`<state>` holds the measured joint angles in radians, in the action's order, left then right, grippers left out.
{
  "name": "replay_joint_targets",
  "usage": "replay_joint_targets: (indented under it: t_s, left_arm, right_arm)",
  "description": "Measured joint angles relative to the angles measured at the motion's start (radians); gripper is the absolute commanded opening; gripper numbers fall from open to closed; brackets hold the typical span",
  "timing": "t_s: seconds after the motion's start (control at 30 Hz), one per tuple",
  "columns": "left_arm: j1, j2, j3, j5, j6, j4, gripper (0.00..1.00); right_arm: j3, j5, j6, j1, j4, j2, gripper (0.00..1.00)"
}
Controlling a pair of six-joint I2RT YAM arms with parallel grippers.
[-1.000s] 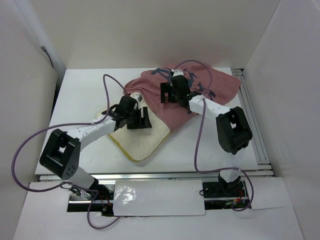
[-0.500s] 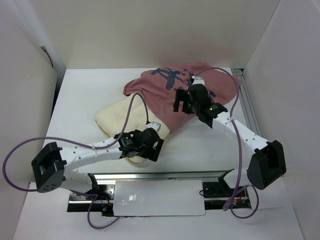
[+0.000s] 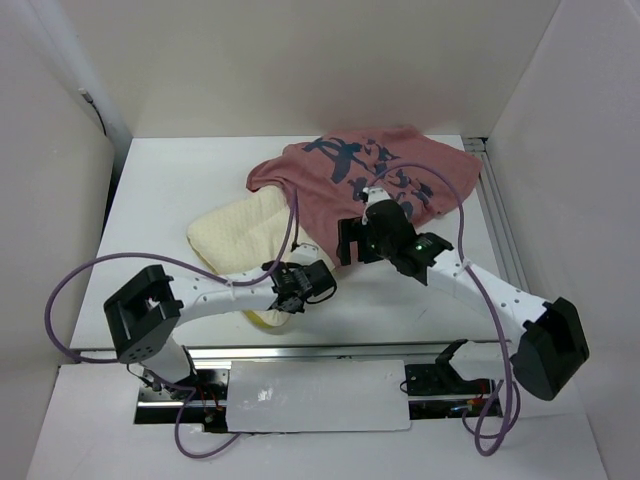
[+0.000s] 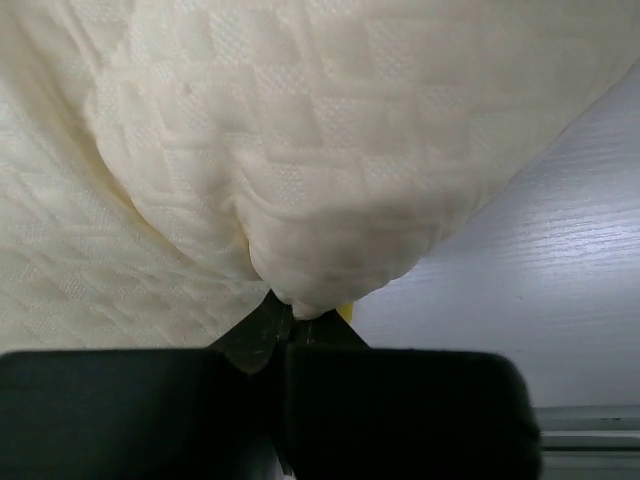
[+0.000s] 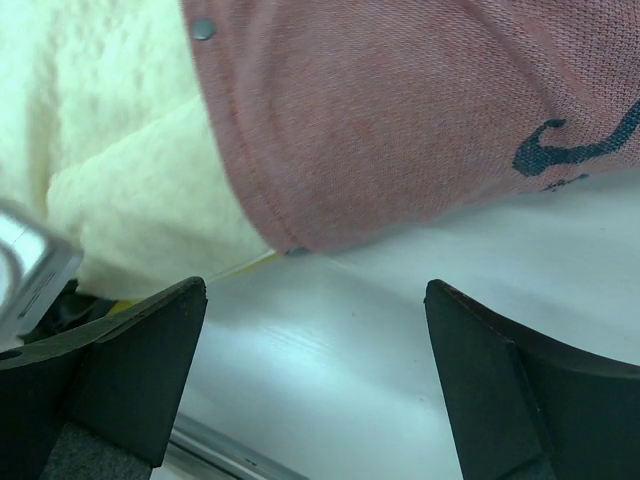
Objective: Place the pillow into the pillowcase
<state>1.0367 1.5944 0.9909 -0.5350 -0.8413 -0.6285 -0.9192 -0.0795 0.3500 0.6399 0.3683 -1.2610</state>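
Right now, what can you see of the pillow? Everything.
The pillow is soft and cream, with a quilted diamond weave and yellow piping along its edge. It lies on the white table, its far right part covered by the pink-red pillowcase. The left gripper has its jaws shut on the near corner, where the fabric bunches.

1. Light: bright, even and diffuse, falling from overhead.
2. Shadows: faint and soft-edged beneath the pillow [image 4: 330,150].
3. Focus: top view sharp; right wrist view slightly soft; near foregrounds underexposed to black.
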Motion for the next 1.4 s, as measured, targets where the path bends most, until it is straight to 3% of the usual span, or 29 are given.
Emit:
replay_joint_targets:
  t_s: [0.23, 0.47, 0.67, 0.87, 1.0, 1.07, 1.13, 1.27, 1.4]
  left_arm:
    - [0.000, -0.121, 0.048, 0.002, 0.041, -0.044, 0.00]
    - [-0.002, -0.364, 0.087, 0.037, 0.159, 0.053, 0.00]
    - [-0.002, -0.379, 0.106, 0.060, 0.214, 0.081, 0.00]
    - [-0.005, -0.379, 0.106, 0.061, 0.234, 0.083, 0.00]
    - [-0.007, -0.379, 0.106, 0.060, 0.237, 0.083, 0.00]
    - [-0.007, -0.379, 0.106, 0.061, 0.237, 0.084, 0.00]
    - [-0.007, -0.380, 0.106, 0.060, 0.236, 0.084, 0.00]
    - [-0.007, -0.380, 0.106, 0.046, 0.233, 0.084, 0.00]
    - [-0.007, -0.365, 0.107, 0.024, 0.229, 0.097, 0.00]
  right_arm:
    - [0.045, -0.059, -0.002, 0.079, 0.009, 0.096, 0.80]
    - [0.057, -0.138, 0.003, 0.163, 0.045, 0.051, 0.75]
    - [0.027, -0.264, 0.045, 0.181, 0.043, -0.010, 0.63]
    - [-0.082, -0.425, 0.082, 0.179, 0.064, -0.109, 0.58]
    - [-0.112, -0.469, 0.079, 0.172, 0.068, -0.154, 0.36]
    - [-0.121, -0.489, 0.079, 0.168, 0.067, -0.174, 0.05]
    - [-0.129, -0.496, 0.086, 0.168, 0.069, -0.181, 0.00]
    - [-0.156, -0.496, 0.078, 0.167, 0.077, -0.185, 0.00]
    - [-0.162, -0.389, 0.041, 0.177, 0.081, -0.166, 0.00]
